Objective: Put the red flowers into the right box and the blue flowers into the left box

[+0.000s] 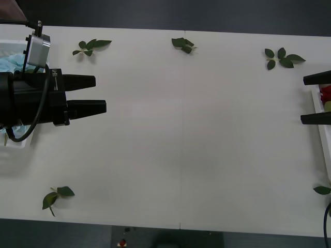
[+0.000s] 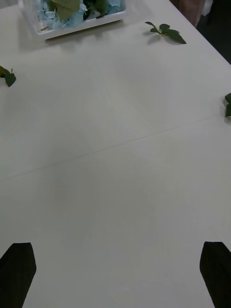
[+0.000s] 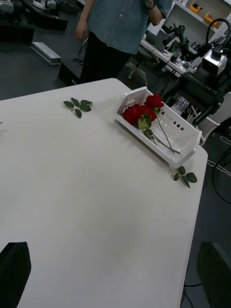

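Black left claw, grey camera box, black cable

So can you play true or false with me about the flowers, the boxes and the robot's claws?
1. The red flowers lie in the right box. True.
2. The blue flowers lie loose on the table. False: they are in the left box.
3. The left claw is open and holds nothing. True.
4. The right claw grips a rose. False: it is open and holds nothing.
5. Green leaf sprigs lie on the table. True.
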